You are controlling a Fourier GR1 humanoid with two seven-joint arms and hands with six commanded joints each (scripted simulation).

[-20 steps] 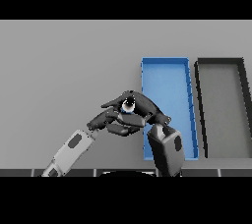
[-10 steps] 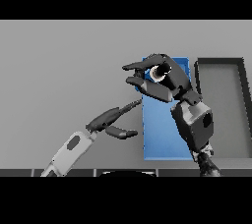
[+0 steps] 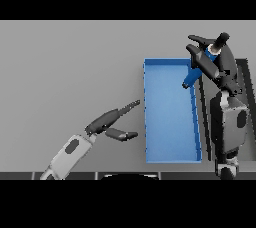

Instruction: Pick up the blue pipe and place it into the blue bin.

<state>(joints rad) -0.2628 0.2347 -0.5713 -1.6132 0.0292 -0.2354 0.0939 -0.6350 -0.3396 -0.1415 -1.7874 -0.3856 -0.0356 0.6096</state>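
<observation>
Since the frame half a second back: right hand [image 3: 212,62] shifted up and toward the robot's right, now at the far right corner of the blue bin [image 3: 170,147], no longer over the bin's near-centre. Fingers curled round the blue pipe [image 3: 192,77], gripping it near its upper end. Pipe tilted, lower end dipping down-left over the bin's right wall and far interior, apparently held above the floor of the bin rather than resting in it; contact with the wall hard to judge. Left hand [image 3: 112,122] little changed, low on the grey table [image 3: 70,72] just left of the bin, fingers straight and spread, thumb apart, holding nothing.

Counted: one blue pipe, one blue bin, one dark bin [image 3: 246,72], two hands.

Hidden or unclear: dark bin mostly covered by the right forearm, its left wall and parts of its floor showing either side, as well as a strip of its rim at the right edge, cut off there. Upper part of the pipe partly hidden by the right hand's grasp, its tip and the lower stretch visible. Right wall of the blue bin partly masked by the arm.
</observation>
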